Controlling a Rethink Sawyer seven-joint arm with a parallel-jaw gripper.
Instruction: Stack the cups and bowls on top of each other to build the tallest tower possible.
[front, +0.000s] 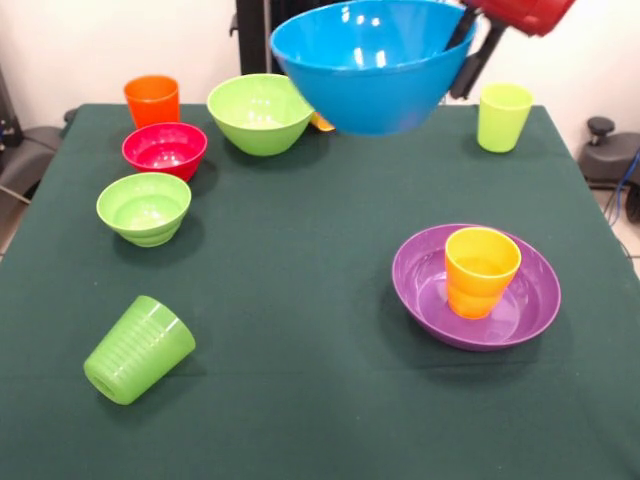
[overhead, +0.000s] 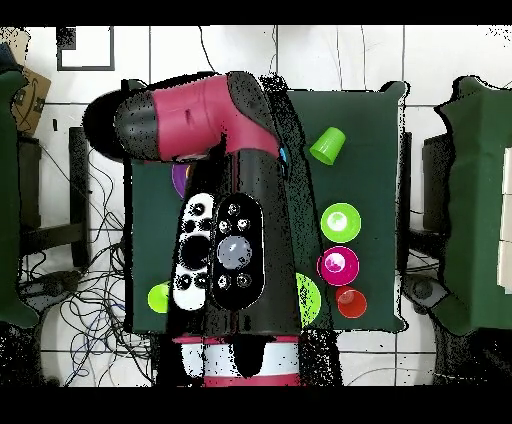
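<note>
My gripper hangs at the back right, shut on the right rim of the large blue bowl, which is tilted in the air above the table. The purple bowl sits at the front right with an orange-yellow cup upright inside it. A ribbed green cup lies on its side at the front left. Along the left stand a small lime green bowl, a red bowl and an orange cup. The large lime green bowl and a yellow-green cup stand at the back.
A dark green cloth covers the table. A small orange-yellow object peeks out behind the blue bowl. In the overhead view the arm hides much of the table; the green cup, small lime bowl and red bowl show beside it.
</note>
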